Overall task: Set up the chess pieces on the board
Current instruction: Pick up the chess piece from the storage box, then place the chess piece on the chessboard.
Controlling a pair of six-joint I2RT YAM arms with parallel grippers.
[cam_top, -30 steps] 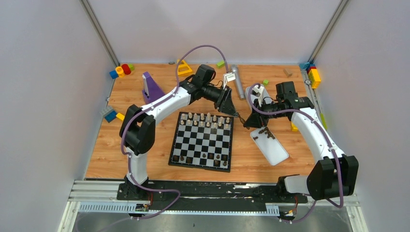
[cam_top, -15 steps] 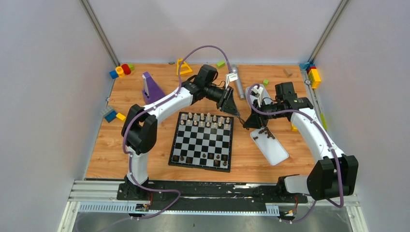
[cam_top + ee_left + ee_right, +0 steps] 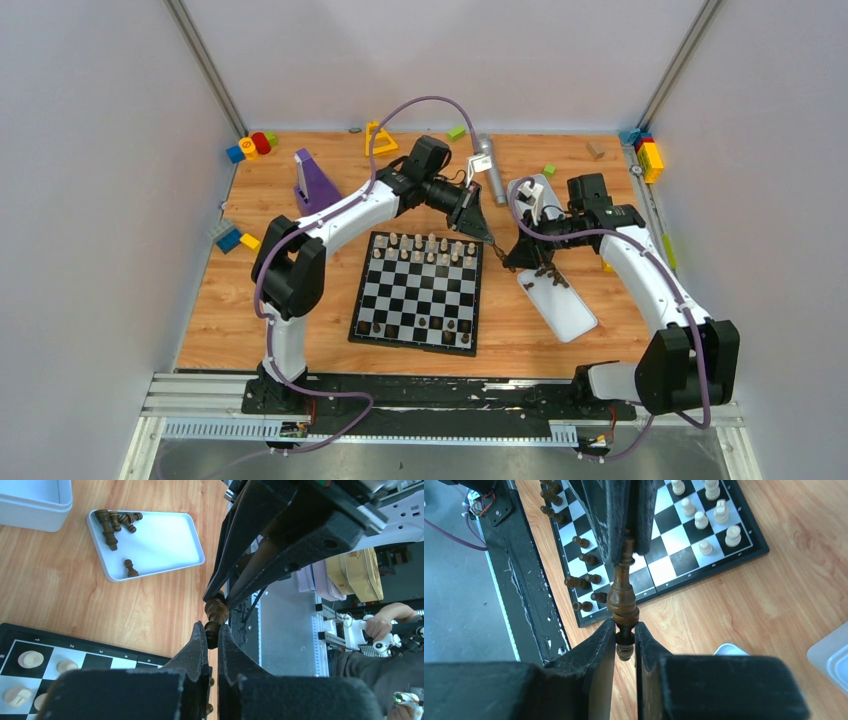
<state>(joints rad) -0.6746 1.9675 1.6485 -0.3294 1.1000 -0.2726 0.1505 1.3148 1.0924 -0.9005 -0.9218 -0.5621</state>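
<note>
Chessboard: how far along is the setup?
Done: cream pieces stand in two rows at the far edge of the board, and some dark ones stand on the near rows. In hand: the left tool and right tool both grip one dark piece in the air beside the board. Left: several dark pieces lying in the white tray, and the near rows look only partly filled.
</note>
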